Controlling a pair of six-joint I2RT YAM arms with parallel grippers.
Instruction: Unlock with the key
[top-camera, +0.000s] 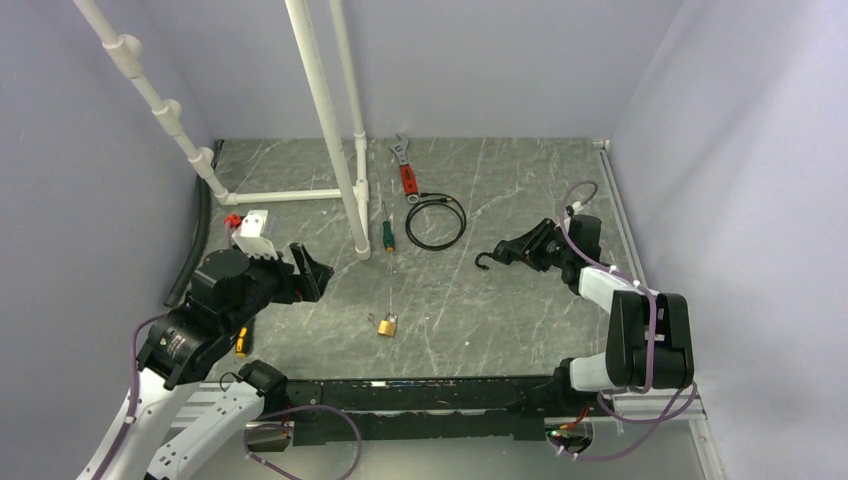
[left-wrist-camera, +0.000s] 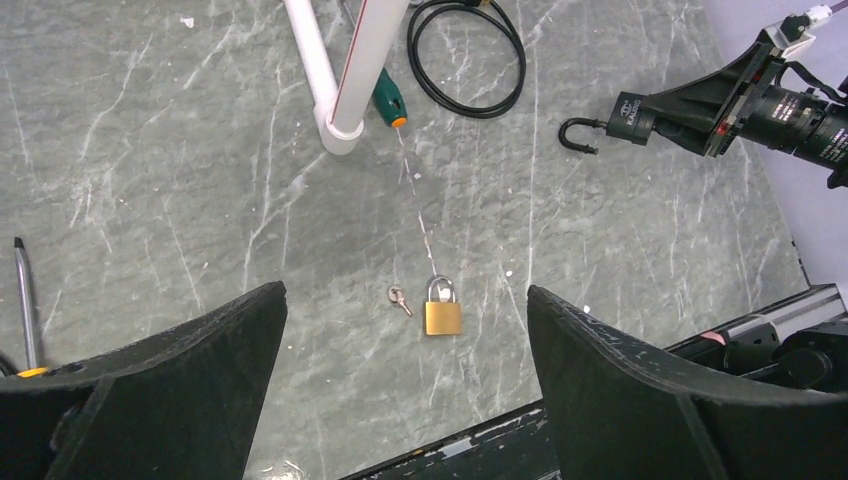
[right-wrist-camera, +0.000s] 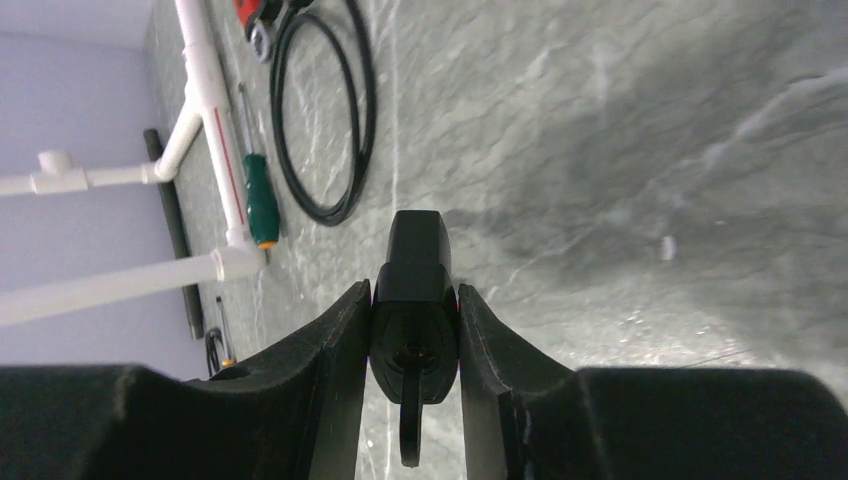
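1. My left gripper (top-camera: 312, 272) hangs over the counter (top-camera: 500, 300), to the left of the brass padlock (left-wrist-camera: 442, 312). Its jaws are spread wide and hold nothing.
2. The key (left-wrist-camera: 399, 298) lies flat on the counter just beside the brass padlock's left side, not touching it.
3. A green-handled screwdriver (left-wrist-camera: 389, 98) lies beyond the brass padlock, its tip pointing away from it.
4. Well to the right of the brass padlock, my right gripper (top-camera: 518, 250) is clamped on a black padlock (right-wrist-camera: 414, 260) whose shackle hangs open.
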